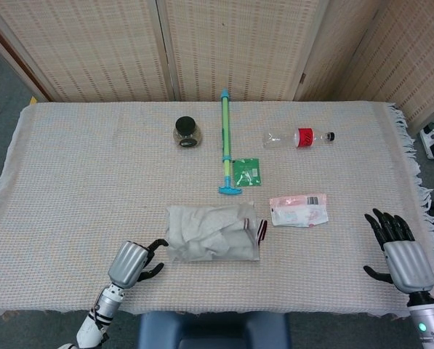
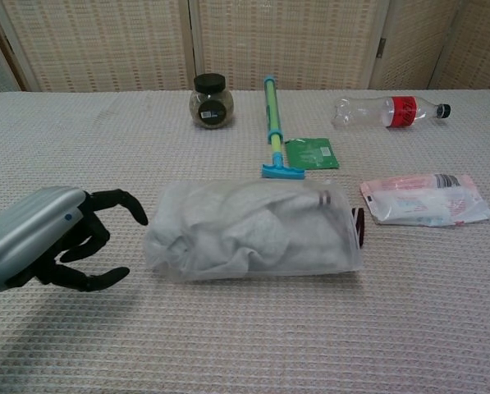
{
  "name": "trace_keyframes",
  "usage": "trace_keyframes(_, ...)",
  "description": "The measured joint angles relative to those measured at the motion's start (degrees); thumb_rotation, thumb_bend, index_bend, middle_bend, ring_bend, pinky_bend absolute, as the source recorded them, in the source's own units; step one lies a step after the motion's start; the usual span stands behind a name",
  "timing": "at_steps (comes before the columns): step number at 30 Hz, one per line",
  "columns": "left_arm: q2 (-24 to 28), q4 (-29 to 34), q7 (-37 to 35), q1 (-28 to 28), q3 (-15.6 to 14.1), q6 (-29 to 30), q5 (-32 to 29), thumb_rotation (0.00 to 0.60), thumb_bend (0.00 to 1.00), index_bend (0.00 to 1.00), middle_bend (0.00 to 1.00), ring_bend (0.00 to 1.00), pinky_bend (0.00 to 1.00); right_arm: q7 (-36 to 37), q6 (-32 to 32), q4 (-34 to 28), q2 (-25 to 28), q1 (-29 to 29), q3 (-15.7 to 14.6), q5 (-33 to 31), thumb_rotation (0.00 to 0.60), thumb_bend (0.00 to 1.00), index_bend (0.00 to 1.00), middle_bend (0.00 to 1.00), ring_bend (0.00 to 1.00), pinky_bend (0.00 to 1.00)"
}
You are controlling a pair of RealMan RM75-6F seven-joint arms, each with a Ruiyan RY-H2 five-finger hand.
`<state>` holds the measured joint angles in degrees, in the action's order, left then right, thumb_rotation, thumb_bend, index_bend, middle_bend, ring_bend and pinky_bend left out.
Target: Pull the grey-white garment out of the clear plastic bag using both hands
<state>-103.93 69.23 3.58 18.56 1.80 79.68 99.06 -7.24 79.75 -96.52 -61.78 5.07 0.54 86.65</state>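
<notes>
Robot test room or lab, staged indoors. Table (image 1: 71, 182) under a woven cloth, folding screens (image 1: 231, 43) as backdrop, grey floor with yellow tape (image 1: 100, 318), power strip (image 1: 430, 142) at the right edge. Odd props laid out: jar (image 1: 185, 131), bottle (image 1: 296, 137), pump (image 1: 225, 142).

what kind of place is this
Probably a robot lab or test room: a cloth-covered table with unrelated props like a jar and plastic bottle, woven folding screens behind, and a robot hand.
</notes>
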Motion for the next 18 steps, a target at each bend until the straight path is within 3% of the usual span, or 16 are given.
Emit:
trace_keyframes(13,-8.72,-13.49,-4.22,1.44,-0.51,3.17,0.19,0.600,0.30,0.49,1.00,1.00,1.00,1.86,-0.44,-0.33,1.04,0.19,-0.58,0.79,0.600,0.02,0.00,0.00,0.00,0.00)
trace_keyframes(18,-10.89,-17.41,-4.78,1.97,-0.61,4.10,0.12,0.600,0.34,0.54,1.00,1.00,1.00,2.76,-0.54,-0.50,1.52,0.24,-0.81,1.19,0.600,0.02,0.00,0.00,0.00,0.00)
